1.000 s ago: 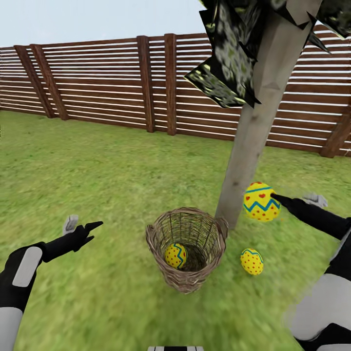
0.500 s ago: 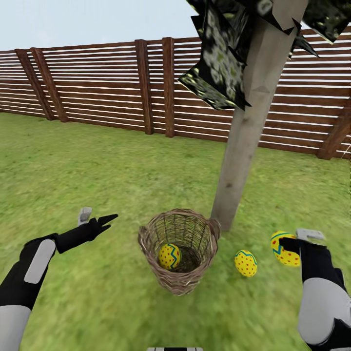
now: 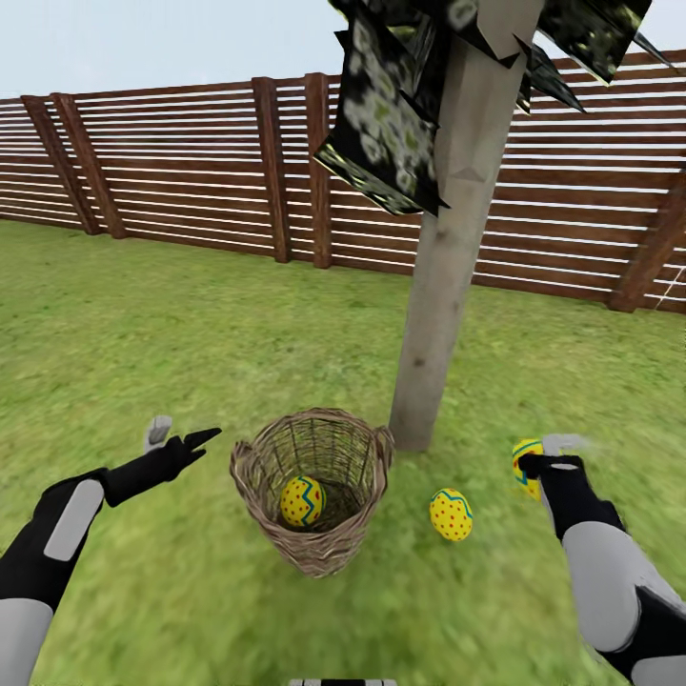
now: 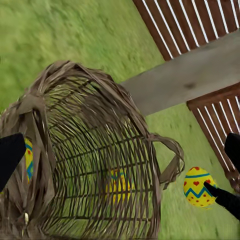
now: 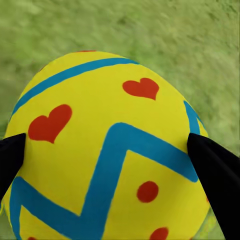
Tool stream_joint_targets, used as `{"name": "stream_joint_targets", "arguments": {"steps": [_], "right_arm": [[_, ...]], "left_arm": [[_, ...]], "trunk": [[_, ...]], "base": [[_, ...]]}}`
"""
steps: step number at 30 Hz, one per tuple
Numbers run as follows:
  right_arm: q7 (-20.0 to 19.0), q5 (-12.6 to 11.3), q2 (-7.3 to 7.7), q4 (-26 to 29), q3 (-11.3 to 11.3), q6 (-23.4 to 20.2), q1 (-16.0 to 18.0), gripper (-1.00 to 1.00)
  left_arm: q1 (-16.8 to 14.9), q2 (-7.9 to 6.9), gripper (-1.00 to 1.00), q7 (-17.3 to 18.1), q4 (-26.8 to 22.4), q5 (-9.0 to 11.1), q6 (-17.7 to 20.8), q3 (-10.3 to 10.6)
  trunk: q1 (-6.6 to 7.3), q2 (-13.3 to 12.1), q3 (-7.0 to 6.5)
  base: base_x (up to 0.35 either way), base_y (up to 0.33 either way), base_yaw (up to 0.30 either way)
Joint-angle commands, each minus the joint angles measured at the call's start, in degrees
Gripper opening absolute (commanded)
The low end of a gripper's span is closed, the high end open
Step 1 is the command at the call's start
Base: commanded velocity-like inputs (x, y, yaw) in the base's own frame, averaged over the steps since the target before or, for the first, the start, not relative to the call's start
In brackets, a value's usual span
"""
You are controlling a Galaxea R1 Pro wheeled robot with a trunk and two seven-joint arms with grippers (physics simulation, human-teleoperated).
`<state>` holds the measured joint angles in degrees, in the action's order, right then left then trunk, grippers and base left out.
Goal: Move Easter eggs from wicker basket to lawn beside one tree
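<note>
Lowered from beside the trunk a second ago, the right tool point(image 3: 535, 461) now sits close over the lawn point(image 3: 191, 333) to the right of the tree point(image 3: 438, 314), pinching one Easter egg point(image 3: 525, 465) between its two black fingertips; the right wrist view shows both tips pressed on the egg's sides with grass directly beyond it. A second egg point(image 3: 451, 514) lies on the grass between the wicker basket point(image 3: 314, 553) and the held one, near the foot of the trunk. The third egg point(image 3: 302, 501) rests inside the basket, low against its left side. The left tool point(image 3: 176, 440) hovers spread and empty just left of the basket rim, fingers pointing toward it; in its wrist view the basket fills the middle and the last egg shows partly beside the left fingertip. That egg lies to the right of and below the left tool, inside the rim, so the left arm is much the nearer one for it, and it would probably have to come in over the rim from above. The held egg seems ready to be released beside the tree.
</note>
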<state>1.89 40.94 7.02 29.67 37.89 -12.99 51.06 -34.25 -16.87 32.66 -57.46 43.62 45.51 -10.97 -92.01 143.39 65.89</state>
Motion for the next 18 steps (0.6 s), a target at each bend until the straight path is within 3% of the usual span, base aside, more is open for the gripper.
{"name": "stream_joint_targets", "arguments": {"steps": [1,2,7,8,9,10,12,13,18], "right_arm": [[0.2,0.3,0.0,-4.1,-1.1,0.0,2.0,-1.0],[0.3,0.2,-0.05,-7.1,-1.7,0.0,3.6,-1.0],[0.3,0.3,-0.33,-8.8,-2.0,0.1,4.5,-1.0],[0.3,0.4,-0.34,-8.8,-2.0,0.1,4.5,-1.0],[0.3,0.4,-0.34,-8.8,-2.0,0.1,4.5,-1.0],[0.3,0.4,-0.34,-8.8,-2.0,0.1,4.5,-1.0],[0.2,0.4,-0.32,-8.8,-2.0,0.1,4.5,-1.0],[0.1,0.5,-0.28,-8.8,-2.1,0.1,4.5,-1.0],[0.3,0.5,-0.23,-8.8,-2.0,0.1,4.5,-1.0]], "left_arm": [[0.0,0.03,1.0,0.1,0.2,0.1,0.3,-0.1],[0.0,0.01,1.0,0.2,0.3,0.1,0.2,-0.1],[0.0,-0.06,1.0,0.0,0.4,0.2,0.3,-0.3],[0.0,-1.33,1.0,0.2,0.3,0.3,0.3,-1.1],[0.0,-2.83,1.0,0.3,0.5,0.4,0.4,-3.1],[0.0,-3.67,1.0,0.2,1.7,0.4,0.4,-6.4],[0.1,-4.56,1.0,0.1,5.2,0.2,0.5,-12.1],[0.1,-4.93,1.0,0.0,7.1,0.1,0.5,-13.5],[0.1,-4.65,1.0,-0.2,9.0,0.0,0.4,-14.1]], "trunk": [[-0.01,0.0,0.27],[-0.04,0.0,0.49],[-0.17,0.1,1.6],[-0.19,0.1,1.82],[-0.22,0.1,2.04],[-0.24,0.2,2.26],[-0.3,0.2,2.71],[-0.32,0.2,2.93],[-0.45,0.3,4.04]], "base": [[0.0,-0.004,0.0],[0.0,-0.001,0.0],[0.0,0.0,0.0],[0.0,0.0,0.0],[0.0,0.0,0.0],[0.0,0.0,0.0],[0.0,0.0,0.0],[0.0,0.0,0.0],[0.0,0.0,0.0]]}}
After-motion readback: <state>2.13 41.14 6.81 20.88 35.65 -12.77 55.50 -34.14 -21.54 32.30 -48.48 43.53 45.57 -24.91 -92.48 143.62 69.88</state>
